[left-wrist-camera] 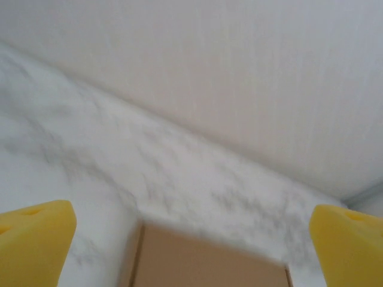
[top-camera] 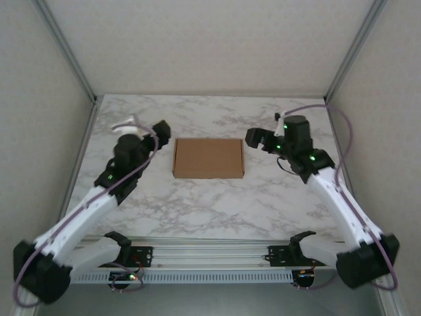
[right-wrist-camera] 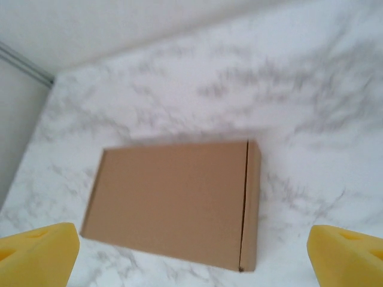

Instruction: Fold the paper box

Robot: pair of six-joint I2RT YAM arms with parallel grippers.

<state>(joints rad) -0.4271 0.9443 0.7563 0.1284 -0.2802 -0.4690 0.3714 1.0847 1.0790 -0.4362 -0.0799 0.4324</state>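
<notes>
I am getting soft, even light in the overhead feed, with the marbled tabletop (top-camera: 217, 204) reading bright and only a faint shadow hugging the paper box (top-camera: 208, 158). The left wrist feed is coming through pale, washed out and smeared throughout. The right wrist feed is showing the box fairly sharp, with the yellow fingertips (right-wrist-camera: 37, 254) of the right gripper (right-wrist-camera: 191, 257) blurring at the bottom corners.

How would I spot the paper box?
Look at the white marble table. In its middle, between the left gripper and the right gripper, lies the paper box. It is flat, rectangular and plain brown, unlike the pale marble around it.
</notes>
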